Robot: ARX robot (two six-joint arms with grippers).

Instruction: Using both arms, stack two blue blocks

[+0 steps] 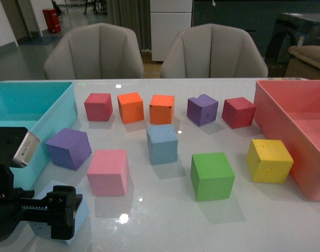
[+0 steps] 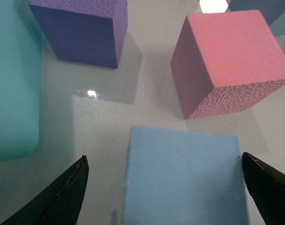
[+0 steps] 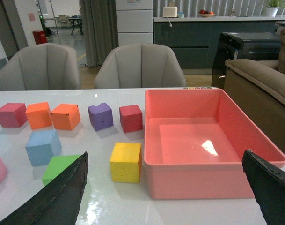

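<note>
I am watching a pale blue block [image 2: 182, 180] showing a plain face, a pink cube [image 2: 231, 61] showing a pebbled side, a speckled purple cube [image 2: 81, 33], and a second blue block [image 1: 162, 143].

Black left arm [image 1: 3, 210] with silver box [image 1: 24, 148], screws, tapered fingers [image 2: 62, 197].

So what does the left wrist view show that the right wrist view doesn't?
Left wrist only: the near blue block between the fingers of the open left gripper, the turquoise bin and the purple cube beside it. Right wrist only: the open right gripper, red bin, yellow cube, chairs. Both: the pink cube and the table.
</note>
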